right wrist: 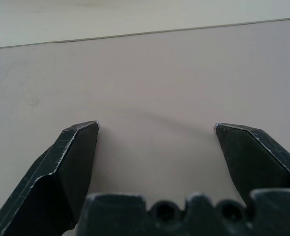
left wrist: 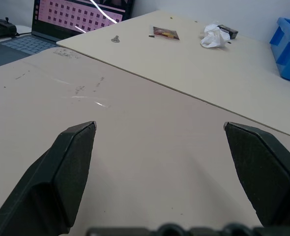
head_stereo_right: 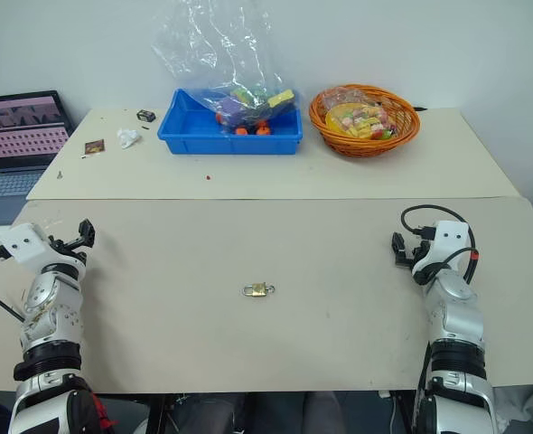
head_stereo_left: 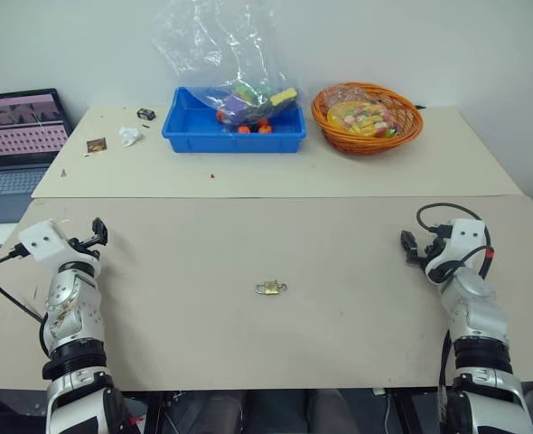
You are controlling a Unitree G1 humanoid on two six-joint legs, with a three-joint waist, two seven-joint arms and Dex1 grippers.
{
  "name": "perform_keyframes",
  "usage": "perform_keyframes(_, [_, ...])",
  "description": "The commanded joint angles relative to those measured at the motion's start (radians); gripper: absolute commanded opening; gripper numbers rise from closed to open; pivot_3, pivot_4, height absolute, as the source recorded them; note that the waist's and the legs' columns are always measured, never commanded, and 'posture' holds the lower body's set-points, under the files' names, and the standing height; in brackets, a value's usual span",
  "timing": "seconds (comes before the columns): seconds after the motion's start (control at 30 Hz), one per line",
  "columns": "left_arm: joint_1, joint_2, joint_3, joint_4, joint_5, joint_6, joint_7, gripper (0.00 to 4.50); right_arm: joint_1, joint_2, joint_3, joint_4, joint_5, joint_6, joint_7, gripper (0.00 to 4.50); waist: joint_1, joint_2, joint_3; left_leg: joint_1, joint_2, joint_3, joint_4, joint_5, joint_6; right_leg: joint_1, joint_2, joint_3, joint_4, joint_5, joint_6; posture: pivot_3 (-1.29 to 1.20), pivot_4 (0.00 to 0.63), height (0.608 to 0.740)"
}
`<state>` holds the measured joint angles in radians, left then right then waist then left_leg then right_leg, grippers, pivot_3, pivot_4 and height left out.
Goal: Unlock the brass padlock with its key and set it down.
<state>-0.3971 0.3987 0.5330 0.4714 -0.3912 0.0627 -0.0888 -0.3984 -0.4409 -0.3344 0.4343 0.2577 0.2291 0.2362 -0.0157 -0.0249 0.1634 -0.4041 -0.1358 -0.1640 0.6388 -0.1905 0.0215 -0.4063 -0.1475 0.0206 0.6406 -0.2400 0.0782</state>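
The brass padlock (head_stereo_left: 269,288) lies flat in the middle of the near table, tiny and yellow-gold. Silvery metal shows at both of its ends, and I cannot tell the key apart from the shackle. My left gripper (head_stereo_left: 98,233) hovers at the table's left edge, far left of the lock. Its black fingers (left wrist: 73,162) stand wide open over bare tabletop. My right gripper (head_stereo_left: 409,246) is at the right side, equally far from the lock. It is open too, with nothing between its fingers (right wrist: 76,157).
On the far table stand a blue bin (head_stereo_left: 234,142) holding a plastic bag of toys, and an orange basket (head_stereo_left: 367,145) of colourful items. Crumpled paper (head_stereo_left: 131,136), a small card (head_stereo_left: 97,145) and a black bit (head_stereo_left: 145,114) lie at the back left. A laptop (head_stereo_left: 18,136) sits far left.
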Motion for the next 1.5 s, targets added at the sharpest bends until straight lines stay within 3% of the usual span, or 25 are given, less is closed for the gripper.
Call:
perform_keyframes(0.03, [0.013, 0.031, -0.08, -0.081, 0.005, 0.02, -0.121, 4.44, -0.006, -0.046, 0.028, -0.067, 0.023, 0.019, 0.111, 4.5, 0.0, 0.0, 0.0, 0.0, 0.0, 0.0, 0.0, 0.0, 0.0, 0.0, 0.0, 0.0, 0.0, 0.0, 0.0, 0.0, 0.15, 0.74])
perform_keyframes(0.13, [0.059, 0.09, -0.279, -0.27, 0.014, 0.12, -0.37, 4.44, 0.031, -0.141, 0.127, -0.238, 0.096, 0.136, 0.379, 4.5, 0.0, 0.002, 0.001, -0.001, 0.0, 0.001, 0.0, 0.0, 0.0, 0.0, 0.0, 0.0, 0.0, 0.0, 0.0, 0.0, 0.15, 0.74])
perform_keyframes(0.23, [0.098, 0.157, -0.371, -0.514, -0.109, 0.284, -0.538, 4.44, 0.097, -0.287, 0.236, -0.502, 0.221, 0.285, 0.66, 4.5, 0.0, 0.004, 0.003, -0.002, 0.0, 0.001, 0.001, 0.0, 0.001, -0.001, 0.0, 0.0, -0.001, 0.0, 0.0, 0.0, 0.15, 0.74])
perform_keyframes(0.37, [0.133, 0.283, -0.461, -0.783, -0.262, 0.486, -0.728, 4.44, 0.161, -0.452, 0.233, -0.788, 0.504, 0.446, 0.958, 4.5, -0.009, 0.005, 0.003, -0.003, 0.003, 0.002, 0.001, -0.003, 0.001, -0.002, 0.001, 0.0, -0.002, -0.001, 0.001, 0.0, 0.15, 0.74])
perform_keyframes(0.43, [0.122, 0.336, -0.487, -0.871, -0.33, 0.563, -0.792, 4.44, 0.154, -0.503, 0.221, -0.874, 0.601, 0.495, 1.028, 4.5, -0.01, 0.005, 0.004, -0.002, 0.005, 0.002, 0.0, -0.004, 0.001, -0.001, 0.002, 0.0, -0.003, -0.002, 0.003, 0.0, 0.15, 0.74])
perform_keyframes(0.57, [0.08, 0.396, -0.571, -0.898, -0.34, 0.624, -0.903, 4.44, 0.092, -0.531, 0.273, -0.939, 0.578, 0.504, 1.02, 4.5, -0.004, 0.005, 0.004, -0.001, 0.008, 0.005, 0.001, -0.004, 0.0, 0.0, 0.003, 0.0, -0.004, -0.006, 0.009, 0.0, 0.15, 0.74])
perform_keyframes(0.7, [0.046, 0.388, -0.688, -0.804, -0.205, 0.553, -0.958, 4.44, 0.069, -0.534, 0.275, -0.968, 0.572, 0.507, 0.996, 4.5, 0.011, 0.006, 0.005, 0.0, 0.01, 0.007, 0.001, -0.004, -0.001, 0.002, 0.004, -0.001, -0.006, -0.006, 0.008, 0.0, 0.15, 0.74])
perform_keyframes(0.87, [-0.013, 0.321, -0.783, -0.592, -0.052, 0.378, -1.034, 4.44, 0.076, -0.539, 0.288, -0.976, 0.523, 0.491, 0.967, 4.5, 0.028, 0.005, 0.005, -0.005, 0.009, 0.007, 0.001, -0.004, 0.0, -0.002, 0.004, -0.001, -0.01, 0.001, -0.002, 0.0, 0.15, 0.74])
perform_keyframes(1.23, [-0.134, 0.144, -0.916, -0.223, 0.175, 0.087, -1.142, 4.44, 0.116, -0.516, 0.229, -1.045, 0.548, 0.496, 0.883, 4.5, 0.028, 0.005, 0.005, -0.011, 0.009, 0.008, 0.001, -0.004, 0.001, -0.008, 0.003, 0.0, -0.01, 0.003, -0.002, 0.0, 0.15, 0.74])
perform_keyframes(1.47, [-0.173, 0.006, -0.932, -0.015, 0.29, -0.016, -1.049, 4.44, 0.137, -0.529, 0.17, -1.08, 0.602, 0.51, 0.83, 4.5, 0.056, 0.005, 0.004, -0.002, 0.008, 0.007, 0.004, -0.004, 0.001, 0.004, 0.002, -0.002, -0.012, 0.004, 0.001, 0.0, 0.15, 0.74])
perform_keyframes(1.5, [-0.173, -0.009, -0.925, -0.008, 0.29, -0.011, -1.044, 4.44, 0.14, -0.53, 0.165, -1.086, 0.606, 0.512, 0.821, 4.5, 0.059, 0.005, 0.004, -0.002, 0.008, 0.007, 0.004, -0.004, 0.001, 0.005, 0.002, -0.002, -0.013, 0.001, 0.007, 0.0, 0.15, 0.74])
